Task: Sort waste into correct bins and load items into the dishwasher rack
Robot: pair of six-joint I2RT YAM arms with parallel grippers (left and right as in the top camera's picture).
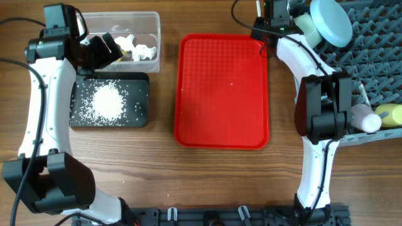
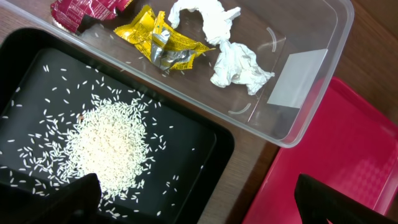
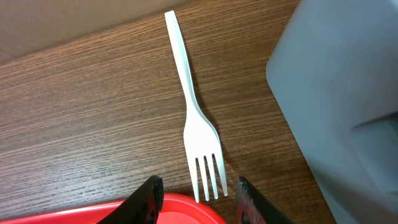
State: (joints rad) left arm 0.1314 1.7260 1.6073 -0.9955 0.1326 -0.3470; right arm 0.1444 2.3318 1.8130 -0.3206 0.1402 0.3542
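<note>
My left gripper [image 2: 202, 208] [image 1: 100, 50] is open and empty, above the edge between the black tray [image 2: 205, 134] [image 1: 141, 116] and the clear tub [image 2: 311, 93] [image 1: 154, 37]. A heap of white rice grains [image 2: 109, 146] [image 1: 107, 102] lies in the black tray. The tub holds a red wrapper [image 2: 84, 9], a yellow wrapper [image 2: 165, 40] and white tissue [image 2: 233, 59]. My right gripper [image 3: 199, 202] [image 1: 267, 28] is open, its fingers on either side of the tines of a white plastic fork [image 3: 198, 124] that lies flat on the table.
The red tray [image 1: 223, 91] [image 2: 329, 155] [image 3: 180, 214] lies mid-table. The grey rack [image 1: 377, 50] at the right holds a pale blue plate [image 1: 331, 22], a white cup [image 1: 364, 118] and a yellow cup [image 1: 389, 114]. The rack's side looms right of the fork.
</note>
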